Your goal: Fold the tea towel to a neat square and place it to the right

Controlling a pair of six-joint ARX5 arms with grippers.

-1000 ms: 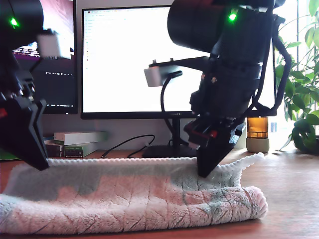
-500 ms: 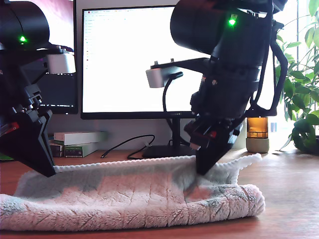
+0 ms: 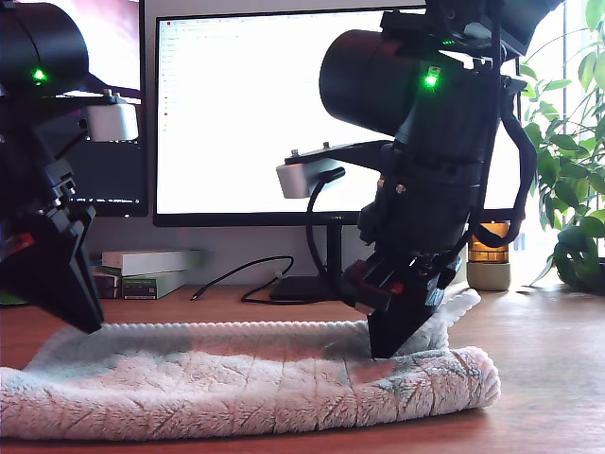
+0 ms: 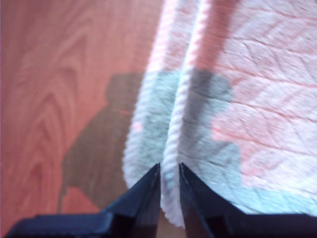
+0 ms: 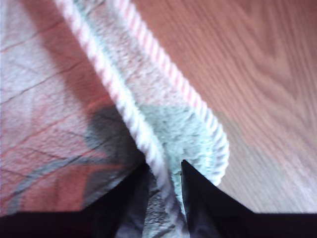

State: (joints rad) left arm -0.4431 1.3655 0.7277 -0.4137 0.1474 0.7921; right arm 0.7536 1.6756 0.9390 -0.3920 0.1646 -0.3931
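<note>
The tea towel (image 3: 236, 388), fluffy and pale beige-pink, lies folded lengthwise on the wooden table (image 3: 553, 378), its rolled fold toward the camera. In the first wrist view, my first gripper (image 4: 170, 166) is shut on the towel's (image 4: 257, 99) corded hem. My second gripper (image 5: 163, 166) is likewise shut on the hem of the towel (image 5: 49, 99), beside a rounded corner. In the exterior view, one arm's gripper (image 3: 80, 317) holds the back edge at the exterior view's left. The other arm's gripper (image 3: 388, 345) presses down near the towel's end at that view's right. The wrist views do not tell which arm is which.
Behind the towel stand a bright monitor (image 3: 255, 113) on its stand, a darker screen (image 3: 118, 170), stacked books (image 3: 151, 270) and a black cable (image 3: 246, 274). An amber jar (image 3: 489, 253) and a leafy plant (image 3: 577, 189) stand at the exterior view's right.
The arm at the exterior view's right has sunk lower and shifted slightly left, carrying the towel's back edge down onto the lower layer. The other arm moved a little right, then held still.
</note>
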